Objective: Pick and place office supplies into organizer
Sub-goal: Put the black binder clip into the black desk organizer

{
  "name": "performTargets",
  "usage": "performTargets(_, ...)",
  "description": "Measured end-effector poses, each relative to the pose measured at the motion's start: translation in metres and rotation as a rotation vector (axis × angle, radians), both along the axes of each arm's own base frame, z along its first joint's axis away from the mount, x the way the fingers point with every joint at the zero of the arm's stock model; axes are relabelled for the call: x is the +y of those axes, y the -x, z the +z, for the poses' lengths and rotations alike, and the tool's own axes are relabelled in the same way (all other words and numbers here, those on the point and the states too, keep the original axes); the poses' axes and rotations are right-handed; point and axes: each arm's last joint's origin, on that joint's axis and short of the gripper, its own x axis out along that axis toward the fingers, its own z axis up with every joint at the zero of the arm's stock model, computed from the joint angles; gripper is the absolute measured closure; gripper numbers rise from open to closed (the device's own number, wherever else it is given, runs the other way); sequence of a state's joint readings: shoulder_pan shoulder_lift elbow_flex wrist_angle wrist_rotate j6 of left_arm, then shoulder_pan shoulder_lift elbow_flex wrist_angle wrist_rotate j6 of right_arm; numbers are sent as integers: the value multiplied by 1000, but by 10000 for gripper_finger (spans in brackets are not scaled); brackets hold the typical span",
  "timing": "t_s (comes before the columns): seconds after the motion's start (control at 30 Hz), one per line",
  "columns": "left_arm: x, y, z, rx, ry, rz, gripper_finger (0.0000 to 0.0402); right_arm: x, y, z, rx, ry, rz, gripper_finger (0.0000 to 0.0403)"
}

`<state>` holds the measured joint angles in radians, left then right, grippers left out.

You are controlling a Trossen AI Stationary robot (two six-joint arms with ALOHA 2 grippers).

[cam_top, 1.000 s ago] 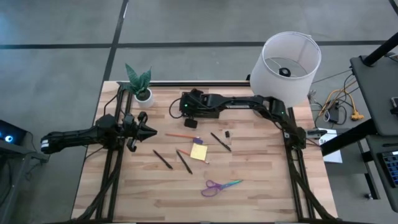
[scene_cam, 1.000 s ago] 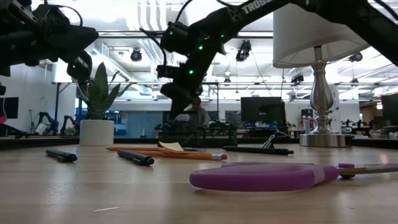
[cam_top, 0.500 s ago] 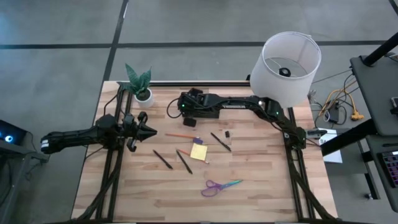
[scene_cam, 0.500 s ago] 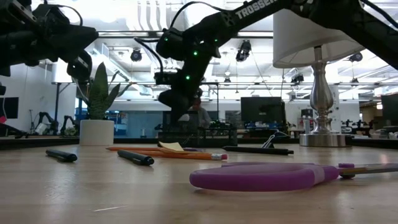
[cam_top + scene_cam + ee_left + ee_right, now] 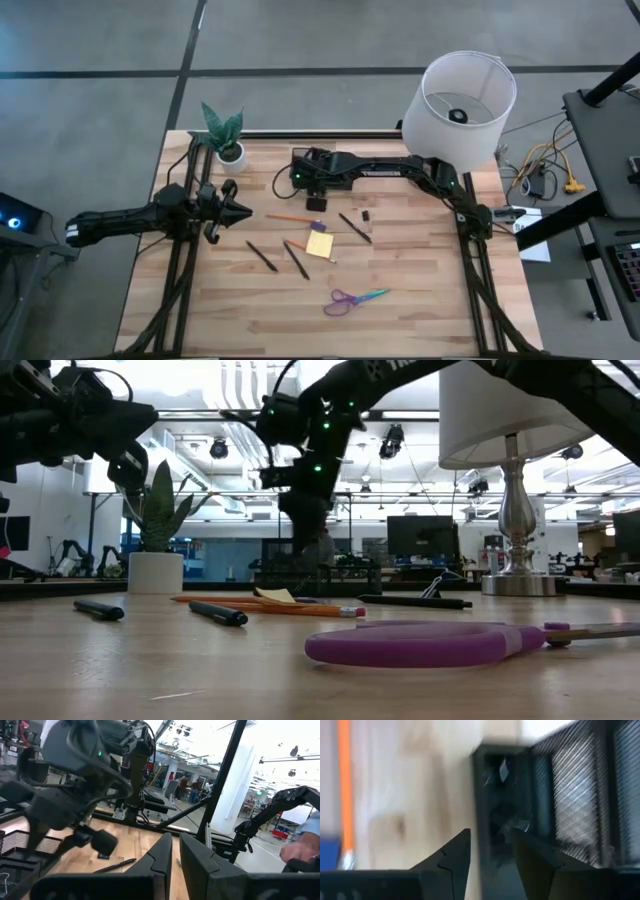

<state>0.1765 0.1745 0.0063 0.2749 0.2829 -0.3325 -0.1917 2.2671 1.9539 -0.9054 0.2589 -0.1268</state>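
Observation:
The black mesh organizer point(image 5: 335, 180) stands at the table's far middle, mostly under my right arm. My right gripper point(image 5: 490, 837) hangs open above its near edge, fingers pointing down, nothing between them; small bits lie in the compartment point(image 5: 507, 820) below. On the wood lie an orange pencil point(image 5: 290, 216), a yellow sticky-note pad point(image 5: 320, 244), dark pens point(image 5: 262, 256) point(image 5: 296, 260) point(image 5: 354, 227), a small dark bit point(image 5: 365, 214) and purple-and-teal scissors point(image 5: 355, 298). My left gripper point(image 5: 243, 212) waits shut at the left, above the table.
A white pot with a green plant point(image 5: 228, 148) stands at the far left corner. A white lamp point(image 5: 462, 98) rises at the far right, over my right arm's base. Bare wood lies along the near edge around the scissors point(image 5: 430, 643).
My right gripper has swung to a steeper downward slant and has shifted a little toward the table's right and near side, staying over the organizer.

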Motion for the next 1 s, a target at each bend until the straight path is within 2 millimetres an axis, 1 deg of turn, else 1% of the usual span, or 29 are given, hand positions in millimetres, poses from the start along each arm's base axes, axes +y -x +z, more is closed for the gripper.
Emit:
performTargets(0.2,0,0,0,-2,0,0,382,10,29,0,138,-197,29,253)
performTargets(0.3,0,0,0,-1,0,0,382,18,47,-1,164,-289,50,253)
performTargets(0.4,0,0,0,-2,0,0,382,22,70,-4,198,-320,-7,252)
performTargets(0.57,0,0,0,0,0,0,382,21,110,-9,223,-364,-230,252)
performTargets(0.7,0,0,0,0,0,0,382,19,133,-9,171,-400,-475,252)
performTargets(0.8,0,0,0,-1,0,0,382,18,143,-14,136,-455,-620,252)
performTargets(0.93,0,0,0,0,0,0,382,22,149,-21,96,-540,-825,252)
performTargets(1.0,0,0,0,-1,0,0,382,27,151,-26,90,-554,-903,252)
